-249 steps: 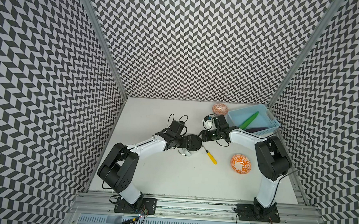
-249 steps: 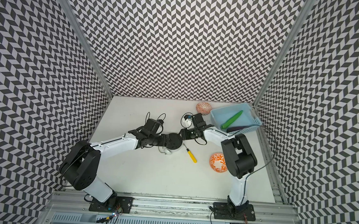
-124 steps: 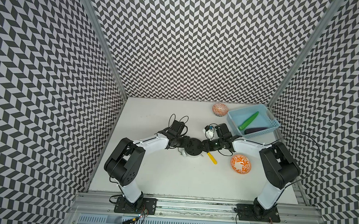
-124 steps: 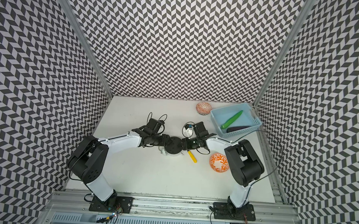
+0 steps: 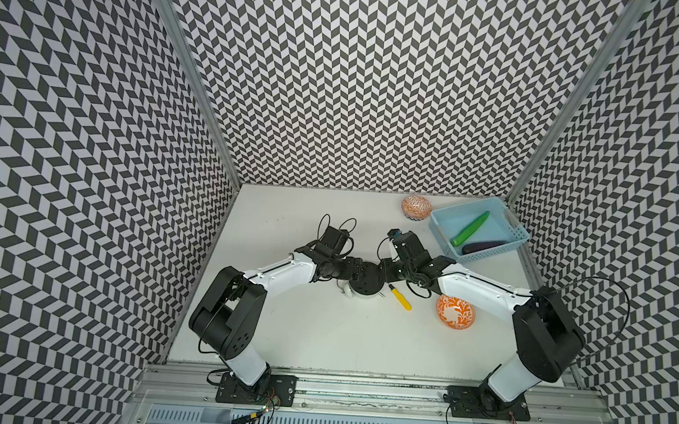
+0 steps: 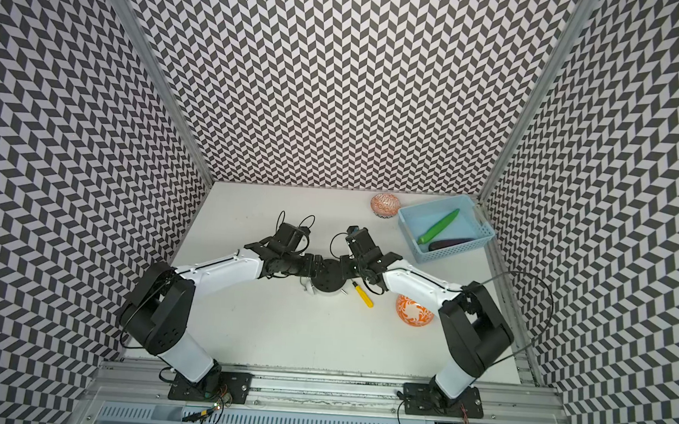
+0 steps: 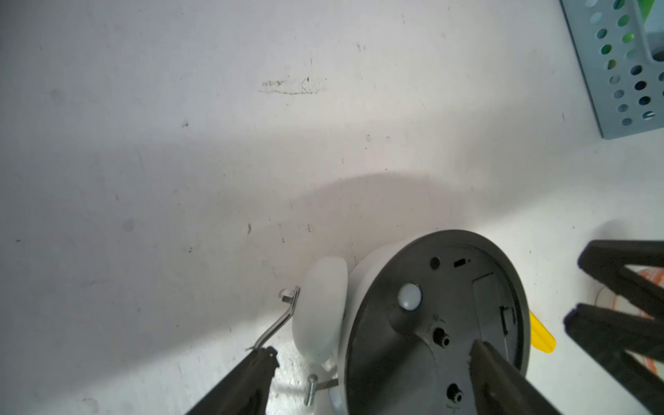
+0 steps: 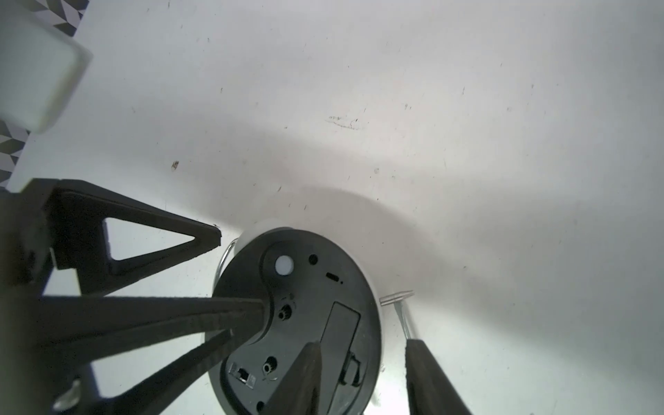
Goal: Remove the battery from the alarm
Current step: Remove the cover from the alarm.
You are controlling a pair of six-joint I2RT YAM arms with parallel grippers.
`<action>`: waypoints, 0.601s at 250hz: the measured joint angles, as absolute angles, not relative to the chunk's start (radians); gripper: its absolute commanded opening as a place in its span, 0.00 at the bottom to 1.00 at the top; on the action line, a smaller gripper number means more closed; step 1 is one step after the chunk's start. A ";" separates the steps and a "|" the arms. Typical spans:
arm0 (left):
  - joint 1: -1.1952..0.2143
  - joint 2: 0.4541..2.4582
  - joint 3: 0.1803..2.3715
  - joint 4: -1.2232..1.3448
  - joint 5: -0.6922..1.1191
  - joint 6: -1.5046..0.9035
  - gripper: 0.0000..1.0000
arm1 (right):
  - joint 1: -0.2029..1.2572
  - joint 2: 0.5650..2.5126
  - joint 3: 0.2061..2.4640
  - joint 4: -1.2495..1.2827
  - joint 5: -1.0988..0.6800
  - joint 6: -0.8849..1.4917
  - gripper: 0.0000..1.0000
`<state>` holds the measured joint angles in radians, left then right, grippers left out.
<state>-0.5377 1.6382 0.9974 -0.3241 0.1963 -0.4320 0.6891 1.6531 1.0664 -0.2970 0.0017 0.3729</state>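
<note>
Alarm (image 5: 367, 278) face down mid-table, black back up. Battery unseen, probably under shut lid (image 8: 339, 334). Right gripper (image 8: 363, 345) still at alarm, jaws part-open astride rim. Left gripper (image 7: 373, 350) widened, holding nothing. Extraction not begun.

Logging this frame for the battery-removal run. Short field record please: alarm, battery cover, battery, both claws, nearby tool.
alarm: face down, black back up
battery cover: looks in place, shut
battery: not visible
left claw: open, one finger over the back, the other beside the white bell
right claw: open, one finger over the cover, the other outside the rim
screwdriver: yellow handle, lying beside the alarm
</note>
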 measured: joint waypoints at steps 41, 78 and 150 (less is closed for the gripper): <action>-0.543 1.641 0.997 -0.326 0.210 -0.432 0.89 | 0.712 1.688 1.090 -0.358 0.061 0.403 0.38; -0.543 1.654 0.989 -0.314 0.226 -0.432 0.85 | 0.728 1.704 1.103 -0.394 0.102 0.419 0.36; -0.543 1.682 0.955 -0.273 0.249 -0.453 0.81 | 0.778 1.716 1.105 -0.438 0.189 0.469 0.28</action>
<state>-0.5430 1.6825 0.9546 -0.2729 0.2485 -0.4530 0.7776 1.7164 1.1046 -0.4377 0.1886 0.4690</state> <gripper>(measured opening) 0.816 0.288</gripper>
